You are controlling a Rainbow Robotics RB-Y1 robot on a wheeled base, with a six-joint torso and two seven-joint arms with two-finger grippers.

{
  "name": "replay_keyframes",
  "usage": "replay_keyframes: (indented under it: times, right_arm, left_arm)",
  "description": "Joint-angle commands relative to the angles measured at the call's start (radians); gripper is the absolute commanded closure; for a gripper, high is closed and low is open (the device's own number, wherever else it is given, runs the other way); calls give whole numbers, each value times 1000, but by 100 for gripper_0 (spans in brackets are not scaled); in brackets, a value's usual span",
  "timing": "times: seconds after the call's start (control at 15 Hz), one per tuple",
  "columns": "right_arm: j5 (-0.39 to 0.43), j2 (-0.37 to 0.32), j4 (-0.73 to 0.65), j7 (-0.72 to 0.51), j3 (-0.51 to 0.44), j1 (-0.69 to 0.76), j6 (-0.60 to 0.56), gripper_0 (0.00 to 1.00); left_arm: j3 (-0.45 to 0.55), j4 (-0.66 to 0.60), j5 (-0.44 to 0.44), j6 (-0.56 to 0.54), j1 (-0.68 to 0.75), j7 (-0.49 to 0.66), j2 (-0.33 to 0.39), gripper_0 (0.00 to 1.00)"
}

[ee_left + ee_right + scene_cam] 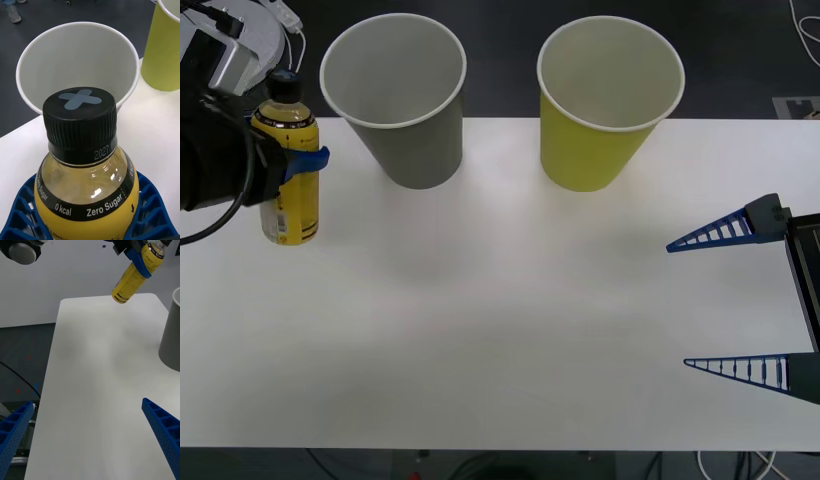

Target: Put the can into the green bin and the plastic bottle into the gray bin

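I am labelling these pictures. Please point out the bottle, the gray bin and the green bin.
bottle (288, 190): front view, on its yellow label.
gray bin (418, 150): front view, on its outer wall.
green bin (585, 150): front view, on its outer wall.

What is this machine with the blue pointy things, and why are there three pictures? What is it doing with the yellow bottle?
It is a robot with two arms. The blue ribbed parts are its fingers, two on each arm, and each pair makes a gripper. One picture comes from a camera above the arms, looking down at the white table. The other two come from little cameras on the wrists.

The left gripper is squeezing the plastic bottle and holding it up above the table's left edge, next to the gray bin. The green bin stands beside that one. The left wrist camera looks straight down on the bottle's black cap. The right gripper hangs open over the table's right side, holding nothing.
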Motion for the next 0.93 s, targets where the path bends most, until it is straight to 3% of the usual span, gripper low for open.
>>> replay_keyframes:
  times: [0.07,0.33,0.93]
  right_arm:
    - [0,0,0,0,0,0,0,0]
    - [0,0,0,0,0,0,0,0]
    - [0,0,0,0,0,0,0,0]
  left_arm:
    - [-2,76,88,0,-44,-11,80,100]
    - [-31,151,166,0,-98,-31,185,100]
    - [-141,353,281,-15,-290,-66,291,100]
